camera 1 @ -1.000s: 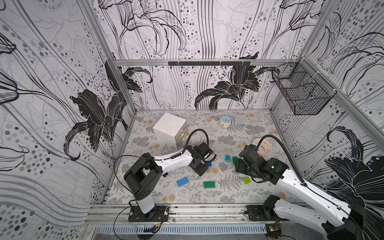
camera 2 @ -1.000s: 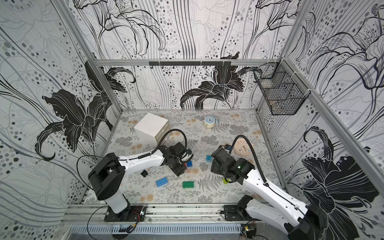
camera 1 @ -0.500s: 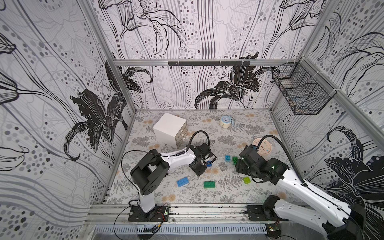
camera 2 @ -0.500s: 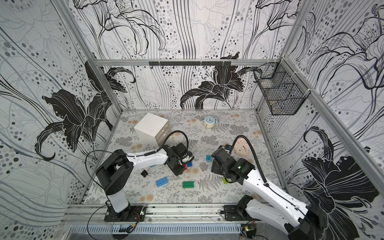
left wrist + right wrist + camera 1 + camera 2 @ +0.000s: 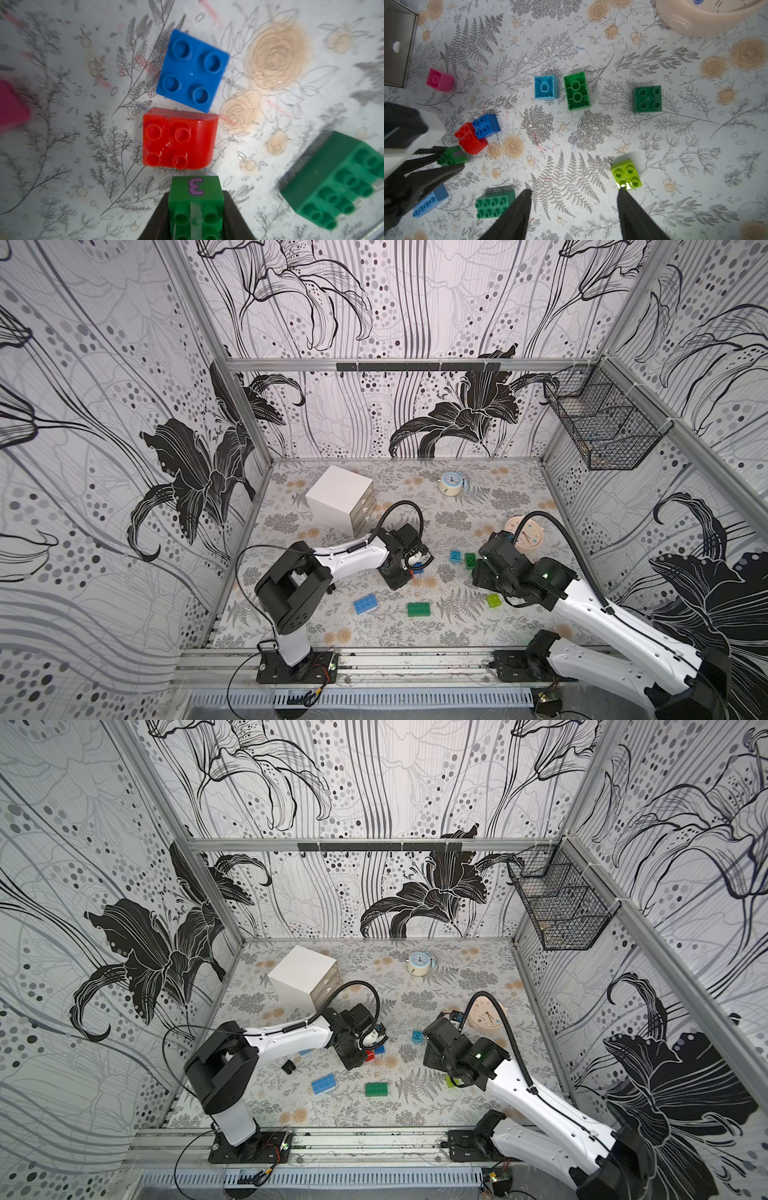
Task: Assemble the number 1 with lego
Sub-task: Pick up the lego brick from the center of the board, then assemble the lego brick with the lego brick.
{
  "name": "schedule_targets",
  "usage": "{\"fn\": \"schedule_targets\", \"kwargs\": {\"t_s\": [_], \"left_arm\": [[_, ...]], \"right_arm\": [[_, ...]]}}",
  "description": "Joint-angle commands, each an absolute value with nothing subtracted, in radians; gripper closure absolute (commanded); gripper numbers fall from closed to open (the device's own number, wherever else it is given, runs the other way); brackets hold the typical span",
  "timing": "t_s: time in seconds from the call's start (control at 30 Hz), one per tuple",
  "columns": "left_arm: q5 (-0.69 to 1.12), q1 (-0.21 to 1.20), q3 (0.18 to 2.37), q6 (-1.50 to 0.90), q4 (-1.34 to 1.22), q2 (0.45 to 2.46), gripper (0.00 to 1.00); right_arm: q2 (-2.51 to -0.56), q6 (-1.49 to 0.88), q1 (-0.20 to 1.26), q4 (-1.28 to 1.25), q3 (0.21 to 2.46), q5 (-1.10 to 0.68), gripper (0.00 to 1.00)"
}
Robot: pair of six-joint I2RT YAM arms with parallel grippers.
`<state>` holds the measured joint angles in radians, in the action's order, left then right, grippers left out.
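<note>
L gripper (image 5: 195,207) is clamping small green brick (image 5: 195,188) w/ "3", just beside red brick (image 5: 178,139), at lower centre of frame in both top views. R gripper (image 5: 574,190) is hanging wide open, empty; lime brick (image 5: 626,174) is lying beside one fingertip.

The middle of the mat (image 5: 571,143) lies bare between the red brick (image 5: 471,138) and the lime brick (image 5: 626,174), wider than the right gripper (image 5: 575,189), whose fingers stand spread above it; the lime brick sits just beside one fingertip; the red brick touches the blue brick (image 5: 485,125), no gap between them; the left gripper (image 5: 453,160), clamped on a small green brick (image 5: 452,155), blocks the red brick's other side; the light blue brick (image 5: 546,89) and the upturned green brick (image 5: 577,93) leave only a slit; in a top view the floor between the white box (image 5: 340,499) and the blue clock (image 5: 451,483) is free.
</note>
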<state>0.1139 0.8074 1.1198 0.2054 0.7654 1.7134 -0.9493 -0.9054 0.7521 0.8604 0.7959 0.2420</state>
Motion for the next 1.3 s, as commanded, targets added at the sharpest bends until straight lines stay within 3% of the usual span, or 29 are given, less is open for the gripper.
{"fn": "schedule_targets", "kwargs": {"t_s": [0.0,0.17,0.4,0.6,1.27], "left_arm": [[0.168,0.886,1.092,0.402,0.770,1.584,0.77],[0.218,0.974,1.102,0.477,0.819,1.560,0.79],[0.131,1.069,1.149,0.478,0.855,1.675,0.80],[0.109,1.085,1.183,0.466,0.826,1.729,0.81],[0.099,1.085,1.186,0.439,0.758,1.801,0.79]], "right_arm": [[-0.943,-0.925,0.748,0.874,0.782,0.281,0.32],[-0.943,-0.921,0.748,0.898,0.793,0.302,0.32],[-0.845,-1.004,0.748,0.970,0.753,0.332,0.33],[-0.760,-1.054,0.748,1.002,0.706,0.343,0.35],[-0.769,-1.042,0.749,0.998,0.707,0.336,0.35]]}}
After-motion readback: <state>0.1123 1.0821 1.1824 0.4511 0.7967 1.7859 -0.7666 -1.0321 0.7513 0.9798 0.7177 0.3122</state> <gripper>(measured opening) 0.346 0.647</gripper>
